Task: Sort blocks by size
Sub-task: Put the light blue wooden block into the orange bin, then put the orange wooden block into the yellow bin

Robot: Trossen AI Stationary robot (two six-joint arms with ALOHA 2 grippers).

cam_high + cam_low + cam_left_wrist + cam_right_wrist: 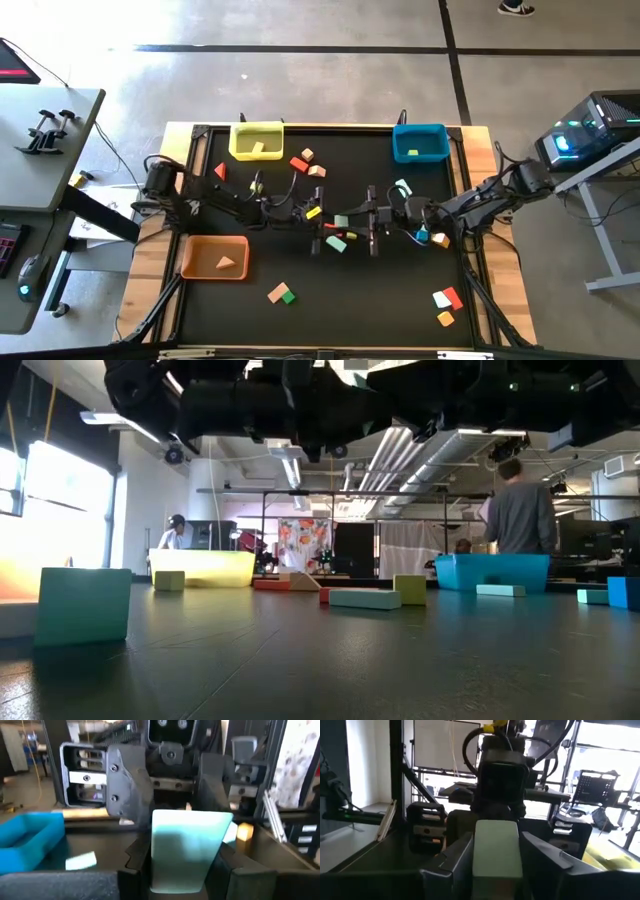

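Observation:
A mint block (341,221) hangs in the air over the middle of the table, between my two grippers, which meet there level and nose to nose. My left gripper (330,222) comes from the table's left and is shut on one end of the block (187,845). My right gripper (355,222) comes from the right and is shut on the other end (496,847). Each wrist view shows the other gripper just behind the block. More blocks (340,242) lie on the table beneath the grippers. My left gripper pinches the mint block's two side faces (159,870) between its two fingers, level, from the table's left. The block is lifted clear of the table and stands on in front of the fingers toward the other gripper. My right gripper has the mint block's opposite end between its two fingers, which lie against its side faces (479,865). It comes level from the table's right. The block is clear of the table.
A yellow bin (256,141) and a blue bin (419,142) stand at the far edge, and an orange bin (213,257) sits near left. Loose blocks lie at far centre (305,160), near centre (282,293) and near right (447,300). A person stands beyond the table (520,510).

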